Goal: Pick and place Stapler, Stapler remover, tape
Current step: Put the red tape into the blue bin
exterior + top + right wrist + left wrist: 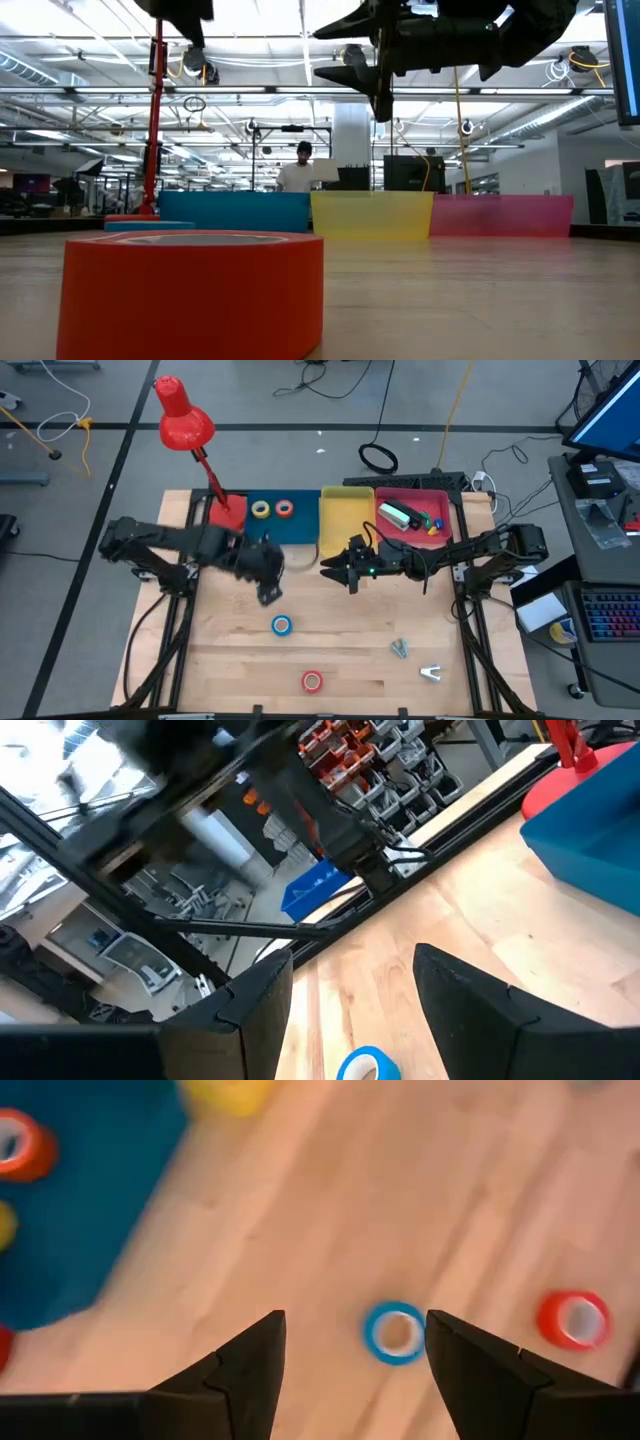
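Observation:
The blue tape roll [281,624] lies flat on the wooden table, the red tape roll [312,681] nearer the near edge. The yellow tape roll [261,509] and the orange tape roll [285,509] lie in the blue tray [300,528]. A white and green stapler [397,514] lies in the pink tray [440,500]. A small silver stapler remover [431,673] rests near the table's near right. My left gripper [268,596] hangs open above the table, just far of the blue roll [395,1332]. My right gripper [330,570] is open and raised beside the yellow tray [345,510].
A red desk lamp [185,422] stands at the far left on its base [228,512]. A small metal piece [400,648] lies right of the blue roll. In the low view the red roll [190,295] fills the foreground, with the trays [372,214] behind and a person beyond.

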You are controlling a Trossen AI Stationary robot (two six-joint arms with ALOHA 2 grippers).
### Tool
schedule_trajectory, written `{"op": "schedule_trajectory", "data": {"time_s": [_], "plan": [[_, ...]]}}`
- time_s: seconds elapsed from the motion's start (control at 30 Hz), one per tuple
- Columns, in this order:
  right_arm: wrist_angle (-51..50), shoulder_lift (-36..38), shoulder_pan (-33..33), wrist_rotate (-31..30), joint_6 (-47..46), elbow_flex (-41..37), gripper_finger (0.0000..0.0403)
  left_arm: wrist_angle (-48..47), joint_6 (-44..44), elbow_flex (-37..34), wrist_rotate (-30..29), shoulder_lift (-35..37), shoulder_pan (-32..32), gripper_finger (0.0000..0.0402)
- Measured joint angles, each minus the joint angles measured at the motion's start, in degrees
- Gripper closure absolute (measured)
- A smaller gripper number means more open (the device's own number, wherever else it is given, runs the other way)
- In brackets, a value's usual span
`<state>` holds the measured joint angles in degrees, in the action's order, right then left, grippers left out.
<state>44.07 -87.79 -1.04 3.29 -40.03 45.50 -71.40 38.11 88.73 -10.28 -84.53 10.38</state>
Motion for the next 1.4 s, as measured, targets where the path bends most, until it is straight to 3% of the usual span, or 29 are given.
{"op": "schedule_trajectory", "data": {"time_s": [0.17, 0.43, 0.73, 0.9, 1.17, 1.4], "plan": [[0.3, 0.0, 0.3, 0.6, -1.2, 0.0, 0.0202, 4.8, 1.0, 0.0, -0.8, -2.6, 9.6, 0.0162], [3.6, 0.0, 3.0, 11.8, 6.1, 0.0, 0.0202, 18.7, 1.1, 0.0, 0.0, -9.5, 17.6, 0.0163], [14.3, 0.0, 9.0, 11.9, 8.1, 0.0, 0.0202, 21.1, 1.5, 0.0, 5.2, -20.4, 18.2, 0.0163], [15.8, 0.0, 11.2, 11.6, 8.2, 0.0, 0.0202, 27.4, -2.0, 0.0, 8.9, -25.3, 18.2, 0.0163], [15.7, 0.0, 13.2, 8.5, 8.2, 0.0, 0.0202, 34.6, -4.6, 0.0, 15.8, -28.8, 18.2, 0.0163], [16.0, 0.0, 14.4, 4.0, 10.7, 0.0, 0.0202, 34.9, -5.6, 0.0, 14.5, -28.9, 18.8, 0.0163]]}}
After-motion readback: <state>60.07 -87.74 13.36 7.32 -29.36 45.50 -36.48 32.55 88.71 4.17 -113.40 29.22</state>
